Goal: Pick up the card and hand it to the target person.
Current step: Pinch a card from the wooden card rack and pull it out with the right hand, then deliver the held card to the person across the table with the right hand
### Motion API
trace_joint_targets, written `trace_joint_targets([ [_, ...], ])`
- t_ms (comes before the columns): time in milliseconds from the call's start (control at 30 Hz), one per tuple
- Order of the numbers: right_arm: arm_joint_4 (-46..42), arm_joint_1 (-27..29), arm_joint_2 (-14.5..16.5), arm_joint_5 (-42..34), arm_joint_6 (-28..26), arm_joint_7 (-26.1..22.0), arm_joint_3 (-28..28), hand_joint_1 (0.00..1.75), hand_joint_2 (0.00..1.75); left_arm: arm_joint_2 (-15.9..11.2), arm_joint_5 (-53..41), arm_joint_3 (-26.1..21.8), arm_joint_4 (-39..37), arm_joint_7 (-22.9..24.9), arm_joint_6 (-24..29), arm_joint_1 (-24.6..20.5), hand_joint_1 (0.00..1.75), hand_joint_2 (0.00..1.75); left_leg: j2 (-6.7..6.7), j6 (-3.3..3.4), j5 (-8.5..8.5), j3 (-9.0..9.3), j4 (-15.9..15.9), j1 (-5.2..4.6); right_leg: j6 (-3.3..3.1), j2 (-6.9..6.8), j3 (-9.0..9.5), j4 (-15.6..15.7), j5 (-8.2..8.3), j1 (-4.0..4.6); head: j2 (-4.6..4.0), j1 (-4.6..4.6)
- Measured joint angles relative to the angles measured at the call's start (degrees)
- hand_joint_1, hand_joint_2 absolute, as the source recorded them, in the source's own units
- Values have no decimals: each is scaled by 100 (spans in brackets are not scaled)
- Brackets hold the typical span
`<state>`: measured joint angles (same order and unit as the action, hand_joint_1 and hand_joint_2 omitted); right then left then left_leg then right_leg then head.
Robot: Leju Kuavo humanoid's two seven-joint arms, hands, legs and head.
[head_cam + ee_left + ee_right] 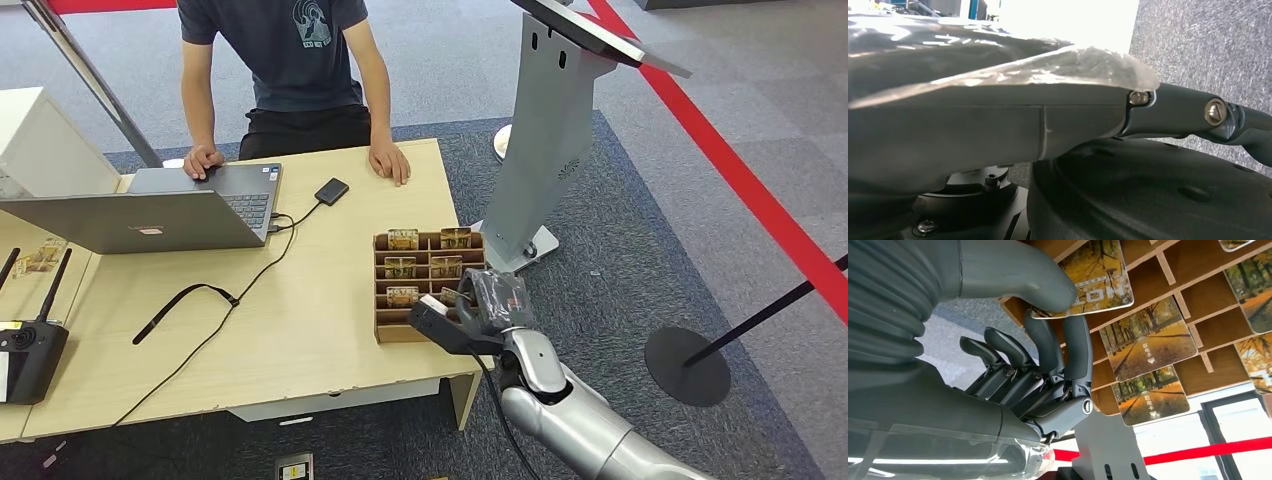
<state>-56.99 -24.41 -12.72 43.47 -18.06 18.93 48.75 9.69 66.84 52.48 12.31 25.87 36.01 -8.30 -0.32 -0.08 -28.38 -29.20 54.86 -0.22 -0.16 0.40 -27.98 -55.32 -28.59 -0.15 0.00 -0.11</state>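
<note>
Reaching over the near right corner of the wooden card rack, the right hand pinched one card between its thick thumb and darker fingers, which suits a thin card standing on edge in a narrow slot. In the right wrist view that card sat in a compartment at the rack's edge, not yet clear of the wood as far as could be judged. The rack lay flat on the table, divided into small slots, several holding cards printed with autumn trees, others bare. The left hand hung low over grey carpet; it was open. Across the table stood a person, both hands resting by a laptop, probably the receiver.
</note>
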Motion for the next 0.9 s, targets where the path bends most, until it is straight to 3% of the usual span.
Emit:
trace_joint_targets([
  [467,-3,-33,46,-9,-124,-303,23,175,175,79,19,30,2,94,142,-33,0,175,-3,0,0,-2,0,-1,0,0,-1,0,0,0,0,0],
  [900,-727,-51,42,93,-1390,-1279,-32,175,175,115,63,169,0,108,139,-68,0,175,-3,0,0,-8,0,0,0,0,-7,0,0,0,0,0],
])
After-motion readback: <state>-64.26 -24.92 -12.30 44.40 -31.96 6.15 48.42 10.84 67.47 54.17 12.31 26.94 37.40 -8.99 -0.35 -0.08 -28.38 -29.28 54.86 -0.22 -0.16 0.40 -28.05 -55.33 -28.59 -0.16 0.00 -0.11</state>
